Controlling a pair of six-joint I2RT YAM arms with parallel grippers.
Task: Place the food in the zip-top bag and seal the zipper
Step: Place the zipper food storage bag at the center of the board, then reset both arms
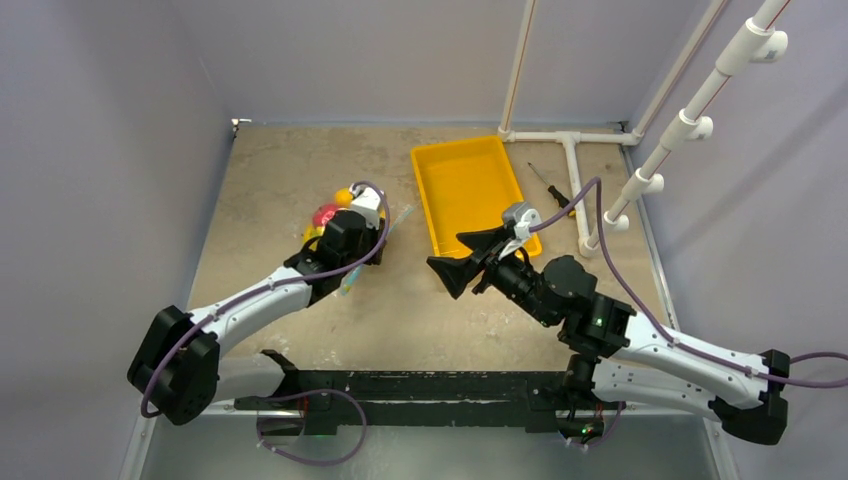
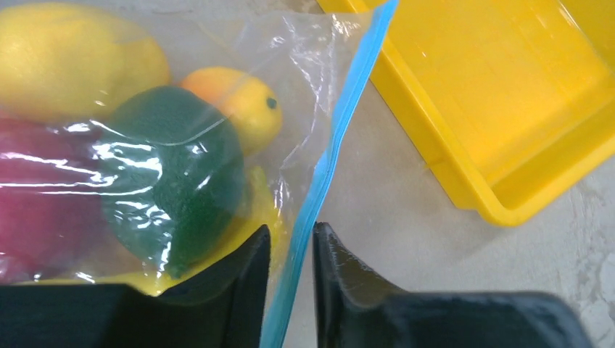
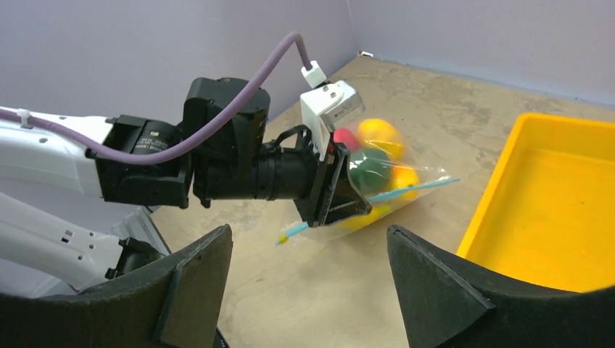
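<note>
The zip-top bag point(image 2: 297, 65) lies at mid-left of the table with the food inside: a dark green avocado point(image 2: 174, 174), an orange-yellow mango point(image 2: 243, 105), a large yellow fruit point(image 2: 72, 58) and a red one point(image 2: 36, 210). Its teal-blue zipper point(image 2: 341, 123) runs down between the fingers of my left gripper point(image 2: 291, 235). The jaws stand slightly apart around the strip, with a narrow gap showing. From the right wrist view, the left gripper point(image 3: 355, 206) sits over the zipper point(image 3: 413, 188) near its near end. My right gripper point(image 3: 310, 230) hangs wide open and empty, right of the bag point(image 1: 335, 215).
The yellow tray point(image 1: 470, 190) stands at the back centre, just right of the bag. A screwdriver point(image 1: 553, 192) and a white pipe frame point(image 1: 575, 175) lie at the back right. Purple walls close the table on three sides.
</note>
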